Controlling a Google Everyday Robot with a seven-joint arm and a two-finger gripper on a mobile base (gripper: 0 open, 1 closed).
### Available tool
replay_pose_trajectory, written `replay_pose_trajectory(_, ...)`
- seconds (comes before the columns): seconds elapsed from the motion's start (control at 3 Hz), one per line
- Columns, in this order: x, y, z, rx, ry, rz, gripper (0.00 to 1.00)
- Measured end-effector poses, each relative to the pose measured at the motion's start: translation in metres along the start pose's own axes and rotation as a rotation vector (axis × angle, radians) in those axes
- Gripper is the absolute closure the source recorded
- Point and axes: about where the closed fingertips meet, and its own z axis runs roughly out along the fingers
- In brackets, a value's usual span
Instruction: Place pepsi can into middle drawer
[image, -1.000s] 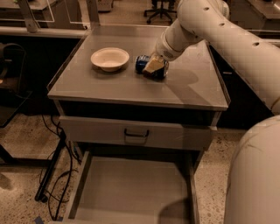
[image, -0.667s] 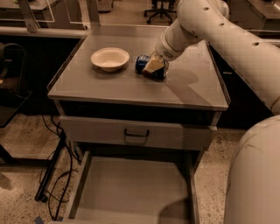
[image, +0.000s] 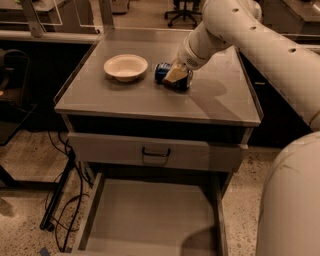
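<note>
One pepsi can (image: 161, 73) lies on the cabinet (image: 150, 100) beneath the claw (image: 175, 76), grip unclear.

The bench (image: 150, 100) top was a smooth grey sheet with a dull sheen. On it, the pepsi can (image: 162, 73) looked like glossy blue metal. The end effector (image: 175, 76), over the can's right end, showed a matt tan surface. To the left, the bowl (image: 125, 66) was cream and matt; paper or plastic could not be told. The arm (image: 260, 40) wore a smooth off-white shell. The drawer front (image: 110, 149) and the middle drawer (image: 150, 217) looked like plain matt grey metal, the handle (image: 155, 155) dark. The floor (image: 30, 165) was speckled, stone-like.
</note>
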Motion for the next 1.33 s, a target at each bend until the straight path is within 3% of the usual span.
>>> replay_pose_trajectory(0.67, 0.011, 0.016, -0.031, 0.028, 0.019, 0.003, 1.0)
replay_pose_trajectory(1.33, 0.03, 0.048, -0.08, 0.059, -0.032, 0.053, 1.0)
